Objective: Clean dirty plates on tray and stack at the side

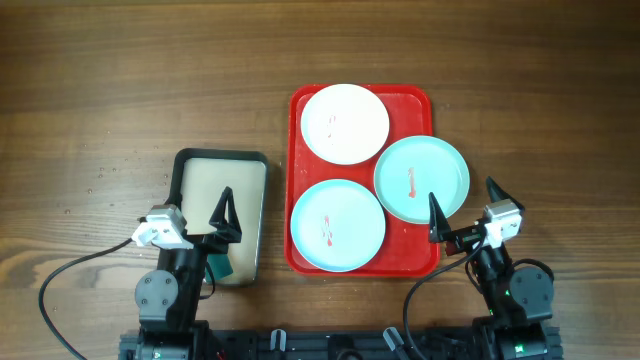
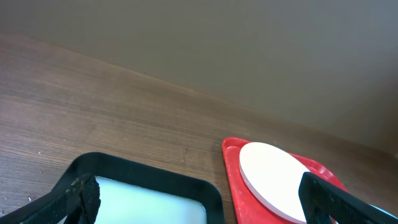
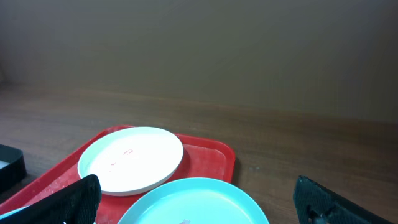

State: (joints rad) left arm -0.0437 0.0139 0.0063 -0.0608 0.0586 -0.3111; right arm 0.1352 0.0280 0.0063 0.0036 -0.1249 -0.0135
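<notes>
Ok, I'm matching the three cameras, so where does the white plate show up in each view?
Overhead: white plate in the upper left of the red tray.
Left wrist: white plate at lower right, on the tray.
Right wrist: white plate at lower left of centre.
Shared landmark: the red tray, seen in all three.

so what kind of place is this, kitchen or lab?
Likely a lab bench staged for dishwashing, not a kitchen: bare wooden table, three smeared plates on a red tray, blank wall behind.
</notes>
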